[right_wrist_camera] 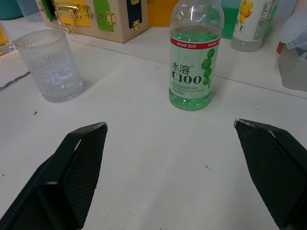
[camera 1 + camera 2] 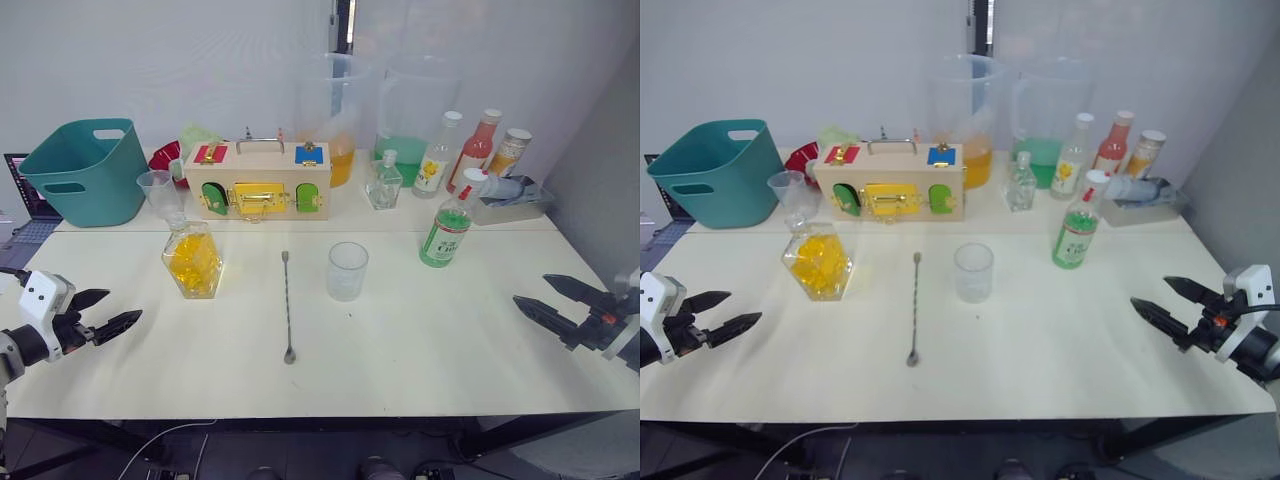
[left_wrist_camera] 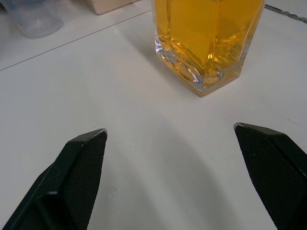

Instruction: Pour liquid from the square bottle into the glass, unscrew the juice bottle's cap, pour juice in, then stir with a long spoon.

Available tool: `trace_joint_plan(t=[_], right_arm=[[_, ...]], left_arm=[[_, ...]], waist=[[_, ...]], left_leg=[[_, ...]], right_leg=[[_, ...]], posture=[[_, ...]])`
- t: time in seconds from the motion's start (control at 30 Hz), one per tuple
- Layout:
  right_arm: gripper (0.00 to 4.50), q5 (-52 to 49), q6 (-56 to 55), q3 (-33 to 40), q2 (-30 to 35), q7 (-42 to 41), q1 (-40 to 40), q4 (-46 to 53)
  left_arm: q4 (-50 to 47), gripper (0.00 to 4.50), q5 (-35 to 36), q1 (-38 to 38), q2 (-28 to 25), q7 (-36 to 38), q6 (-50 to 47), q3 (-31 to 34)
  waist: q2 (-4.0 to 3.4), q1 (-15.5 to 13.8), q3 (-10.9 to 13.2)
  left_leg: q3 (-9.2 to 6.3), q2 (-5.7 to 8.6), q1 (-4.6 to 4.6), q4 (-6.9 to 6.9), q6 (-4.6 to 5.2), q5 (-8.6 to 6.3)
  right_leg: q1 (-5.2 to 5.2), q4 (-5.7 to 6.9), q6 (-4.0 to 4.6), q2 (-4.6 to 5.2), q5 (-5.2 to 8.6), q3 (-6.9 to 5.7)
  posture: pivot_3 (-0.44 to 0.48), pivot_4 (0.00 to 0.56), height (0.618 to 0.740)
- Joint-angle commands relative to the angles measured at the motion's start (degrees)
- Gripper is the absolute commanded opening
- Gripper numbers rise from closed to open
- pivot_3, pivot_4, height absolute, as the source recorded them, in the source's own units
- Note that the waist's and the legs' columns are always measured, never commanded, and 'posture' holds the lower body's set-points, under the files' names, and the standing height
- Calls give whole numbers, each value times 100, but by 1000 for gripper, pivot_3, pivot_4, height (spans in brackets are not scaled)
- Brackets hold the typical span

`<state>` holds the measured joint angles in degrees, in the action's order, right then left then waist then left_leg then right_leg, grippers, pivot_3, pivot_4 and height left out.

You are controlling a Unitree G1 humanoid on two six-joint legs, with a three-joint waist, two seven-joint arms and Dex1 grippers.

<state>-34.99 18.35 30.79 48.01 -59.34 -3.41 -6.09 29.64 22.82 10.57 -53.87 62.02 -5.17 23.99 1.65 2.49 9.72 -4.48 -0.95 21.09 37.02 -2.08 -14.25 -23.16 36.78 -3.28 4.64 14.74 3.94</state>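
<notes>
first step not yet begun: your left gripper (image 2: 110, 311), fingers apart, faces the square bottle (image 2: 192, 260) near the table's (image 2: 450, 350) left edge; next, close on it; your right gripper (image 2: 556, 305) waits, fingers apart.

Six bottles, two pitchers, two tumblers, one spoon (image 2: 287, 303), one wooden box (image 2: 258, 180), one teal tub (image 2: 84, 170).
</notes>
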Motion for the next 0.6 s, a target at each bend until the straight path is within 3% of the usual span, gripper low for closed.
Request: trace_joint_plan(t=[0.03, 0.13, 0.33, 0.5, 0.6], right_arm=[[4500, -10, -16, -20, 79, 0, -240, -8], [4500, 68, 6, -358, 112, -128, -685, -213], [4500, -226, 614, -856, 404, -820, -1119, 100], [4500, -531, 1280, -1362, 574, -1347, -1707, 465], [4500, -637, 1550, -1735, 531, -1584, -2237, 634]], left_arm=[[-217, 4483, 138, -64, 10, -62, 52, 264], [-391, 4483, 231, -169, 166, -320, -20, 466], [-1600, 4483, 1121, -929, 465, -619, -1180, 1214], [-3284, 4483, 1504, -1747, 1226, -1329, -1496, 1576], [-4438, 4483, 1562, -2399, 2032, -1906, -1438, 1535]], waist=[[0, 5, 0], [-1, 47, 0], [-5, 26, 3], [-6, 1, 4], [-6, 9, 5]], left_leg=[[0, 0, 0, 0, 0, 0], [6, -1, -3, 0, 0, 0], [3, -7, 3, -1, 3, -2], [4, -5, 2, 3, 3, -2], [6, -4, 2, 8, 3, -2]], right_leg=[[0, 0, 0, 0, 0, 0], [0, 1, 2, 0, -2, 6], [-8, 5, 3, -3, -2, 5], [-2, -2, 3, 2, -2, 5], [0, -3, 4, 4, -3, 6]], posture=[[0, 150, 740], [0, 150, 740], [0, 150, 740], [0, 150, 740], [0, 150, 740]])
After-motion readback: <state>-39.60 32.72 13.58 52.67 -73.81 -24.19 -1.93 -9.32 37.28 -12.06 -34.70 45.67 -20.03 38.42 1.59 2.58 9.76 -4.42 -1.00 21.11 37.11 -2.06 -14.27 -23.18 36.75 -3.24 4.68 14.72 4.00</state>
